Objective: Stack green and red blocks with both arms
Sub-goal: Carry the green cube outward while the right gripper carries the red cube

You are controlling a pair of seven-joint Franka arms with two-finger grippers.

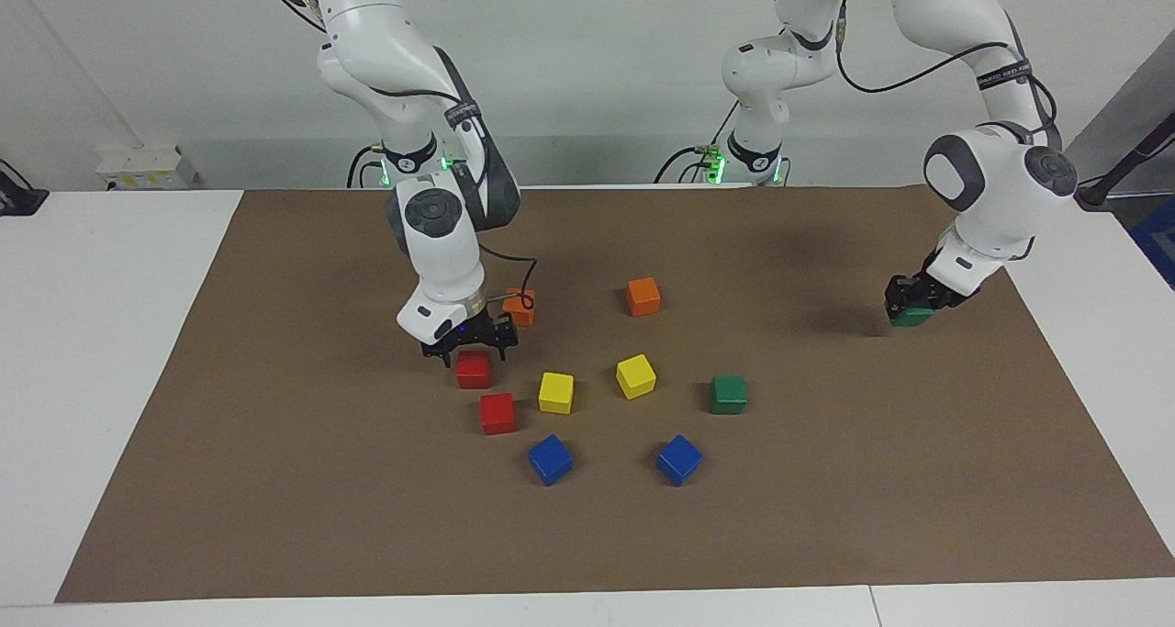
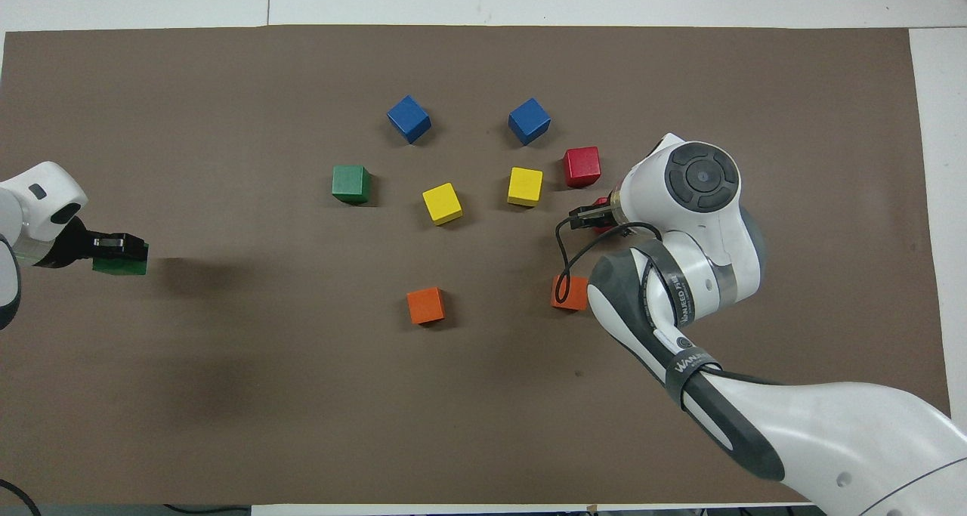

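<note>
left gripper (image 1: 912, 307): clamps green block (image 1: 909, 316) | right gripper (image 1: 470, 348): spread over red block (image 1: 474, 370)

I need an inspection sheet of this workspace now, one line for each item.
Surface: brown mat on a white table.
Job's things: two red blocks and one green block on the mat; second green block held.
Clutter: two orange, two yellow, two blue cubes.
Grippers: left gripper shut on its block; right gripper open over a red block.
Cables: black, along both arms.
Surroundings: pale wall, a white box by it, a dark stand and a blue object at the side.
</note>
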